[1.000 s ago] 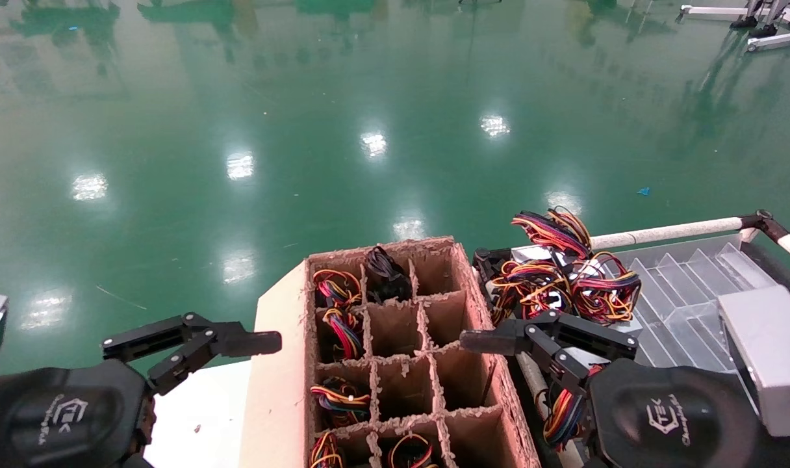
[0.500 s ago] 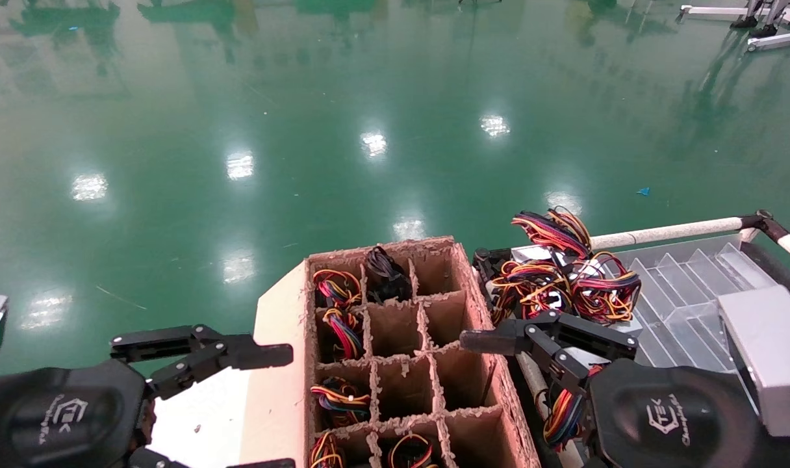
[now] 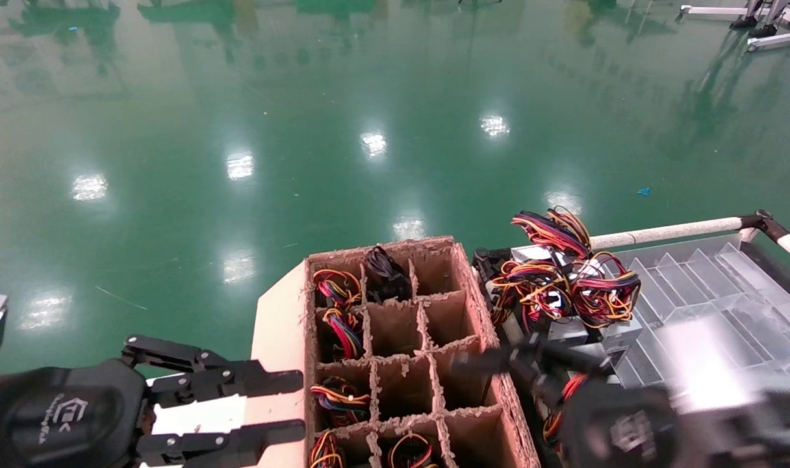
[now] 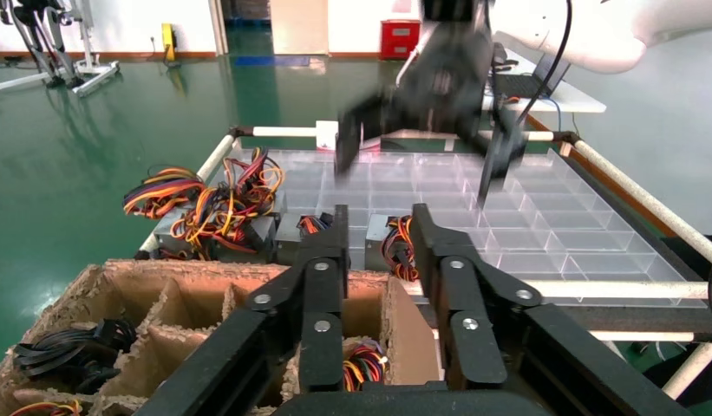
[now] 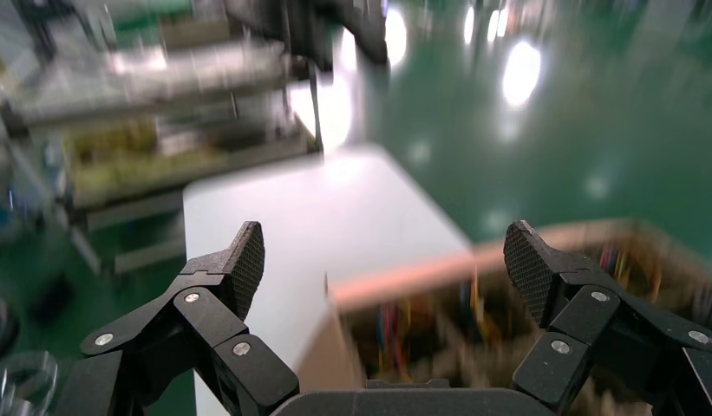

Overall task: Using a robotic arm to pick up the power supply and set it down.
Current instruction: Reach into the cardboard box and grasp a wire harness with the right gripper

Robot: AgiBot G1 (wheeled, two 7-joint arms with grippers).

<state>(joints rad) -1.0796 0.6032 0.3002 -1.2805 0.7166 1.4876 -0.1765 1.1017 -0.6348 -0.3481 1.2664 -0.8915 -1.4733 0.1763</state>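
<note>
The left gripper [image 3: 281,406] reaches level over the cardboard divider box [image 3: 395,364], jaws parted and empty. The right gripper [image 3: 492,364] hangs blurred beside the box, jaws spread wide, near the power supplies [image 3: 564,289] in a clear tray [image 3: 707,279].

White table [image 3: 200,416] carries brown cardboard divider box [image 3: 395,351]; clear compartment tray [image 3: 707,305] alongside holds power supplies [image 3: 564,286].

Divider box [image 3: 395,351] centre, power supplies [image 3: 557,292] just right, tray [image 3: 707,292] beyond — rightmost.
</note>
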